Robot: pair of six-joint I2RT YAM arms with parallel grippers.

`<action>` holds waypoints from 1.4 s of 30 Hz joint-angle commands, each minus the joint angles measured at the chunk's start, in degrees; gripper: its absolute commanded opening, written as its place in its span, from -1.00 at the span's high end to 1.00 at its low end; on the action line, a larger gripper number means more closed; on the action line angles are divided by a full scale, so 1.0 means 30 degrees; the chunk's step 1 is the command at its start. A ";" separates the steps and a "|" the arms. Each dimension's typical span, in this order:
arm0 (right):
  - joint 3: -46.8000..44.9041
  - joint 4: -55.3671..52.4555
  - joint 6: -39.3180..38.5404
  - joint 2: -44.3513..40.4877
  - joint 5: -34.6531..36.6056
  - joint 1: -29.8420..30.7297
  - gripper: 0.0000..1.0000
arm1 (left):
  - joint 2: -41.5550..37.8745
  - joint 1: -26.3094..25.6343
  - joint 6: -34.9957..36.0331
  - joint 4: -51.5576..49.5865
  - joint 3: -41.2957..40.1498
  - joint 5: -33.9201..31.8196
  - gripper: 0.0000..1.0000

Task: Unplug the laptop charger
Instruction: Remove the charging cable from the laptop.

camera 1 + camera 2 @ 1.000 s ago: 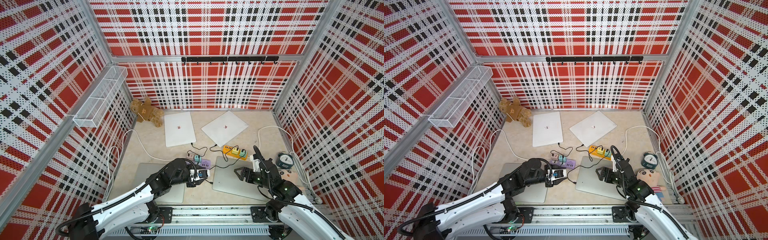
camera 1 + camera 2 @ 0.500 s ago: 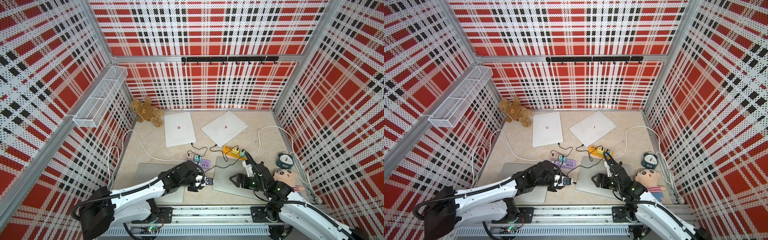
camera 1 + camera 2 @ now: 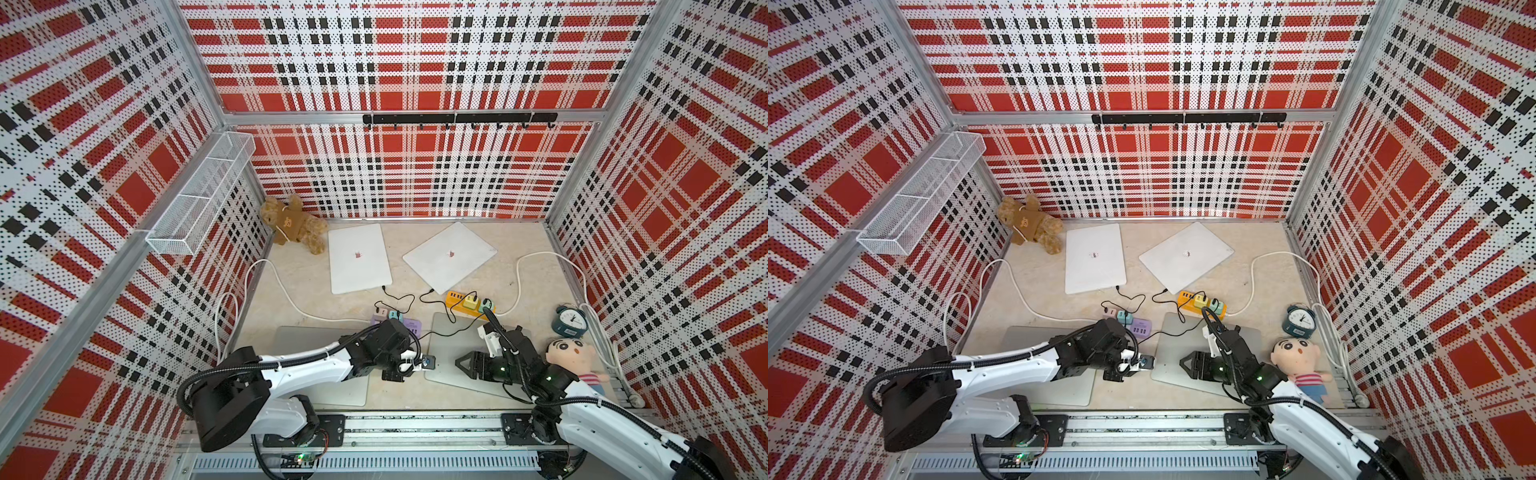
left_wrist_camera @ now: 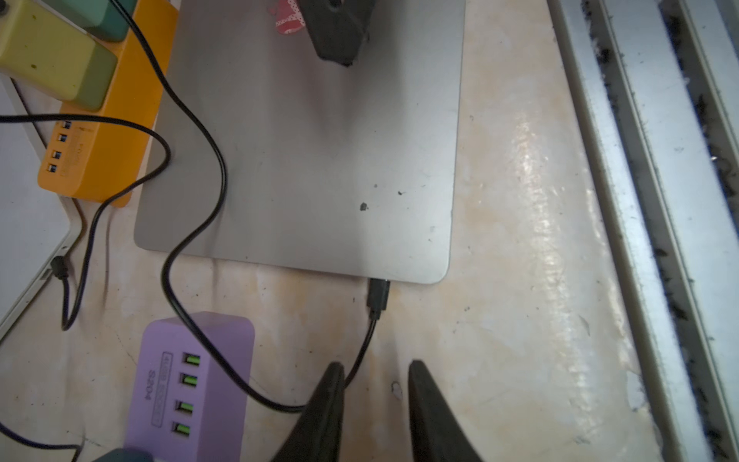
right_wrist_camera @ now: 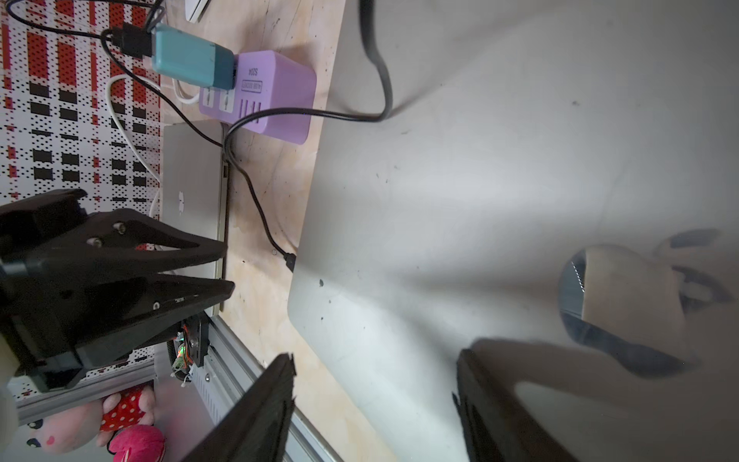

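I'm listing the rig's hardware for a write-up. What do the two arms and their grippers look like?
The left arm and right arm have white shells with black joints, and a black ribbed cable runs alongside each. The left gripper and right gripper have black, tapering, pointed fingers. Small green lights glow on the right wrist.

Left wrist view: both fingers (image 4: pixel 324 412) of the left gripper (image 4: pixel 376 366) run off the frame edge, and the black cable (image 4: pixel 361 354) slips behind one finger and is lost there. The purple power strip (image 4: pixel 192 384) beside that gripper is cropped too. Right wrist view: the right gripper (image 5: pixel 376 360) is cropped, and its finger over the grey laptop (image 5: pixel 460 200) is blurred. The charger plug (image 4: pixel 378 298) ahead of the left gripper can't be made out in either top view.
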 commanded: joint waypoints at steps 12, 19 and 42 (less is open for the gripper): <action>-0.0940 0.2258 0.0429 0.0924 -0.0647 0.0203 -0.30 | 0.1598 -0.0365 0.0888 0.0233 0.1002 0.0246 0.39; -0.1223 0.3116 0.0504 0.1610 -0.0830 0.0204 -0.30 | 0.1889 -0.0448 0.0939 0.0489 0.1031 0.0070 0.38; -0.1779 0.3221 0.0091 0.2231 -0.0896 0.0213 -0.30 | 0.3965 -0.0494 0.1007 0.0695 0.2039 0.0205 0.42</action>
